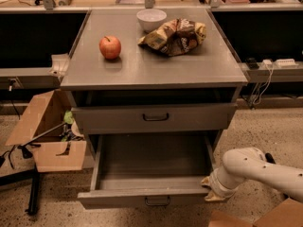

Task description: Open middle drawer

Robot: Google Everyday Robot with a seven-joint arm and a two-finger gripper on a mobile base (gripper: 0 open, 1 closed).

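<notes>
The middle drawer (151, 167) is pulled well out of the grey cabinet, and its inside shows empty. Its grey front (118, 200) carries a small dark loop handle (157, 201) at centre, near the bottom of the view. My gripper (213, 188) is at the drawer's right front corner, close to or touching it, at the end of my white arm (258, 167), which comes in from the lower right. Above the open drawer, another grey drawer front (109, 118) with a loop handle is closed.
On the cabinet top (156, 70) lie a red apple (110, 47), a white bowl (151, 19) and a crumpled chip bag (174, 35). An open cardboard box (45, 141) stands on the floor at the left. Cables (259, 91) hang at the right.
</notes>
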